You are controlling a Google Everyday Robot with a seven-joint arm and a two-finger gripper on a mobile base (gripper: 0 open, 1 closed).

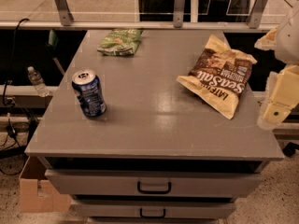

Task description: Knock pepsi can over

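- While the pepsi can (88, 93) stands upright near the left front of the worktop (154, 111), the knock looks not yet made.
- Gripper (279, 101) hangs off the right edge, well apart from the can; it is open.
- Brown chip bag (217, 73) lies between them, so a sweep probably has to pass in front of it.

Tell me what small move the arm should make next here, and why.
Probably sweep the gripper leftward over the table toward the pepsi can. The can stands upright near the left edge, untouched. The gripper hangs beyond the right edge, far from it, and the brown chip bag lies partly between, so passing along the front looks safer.
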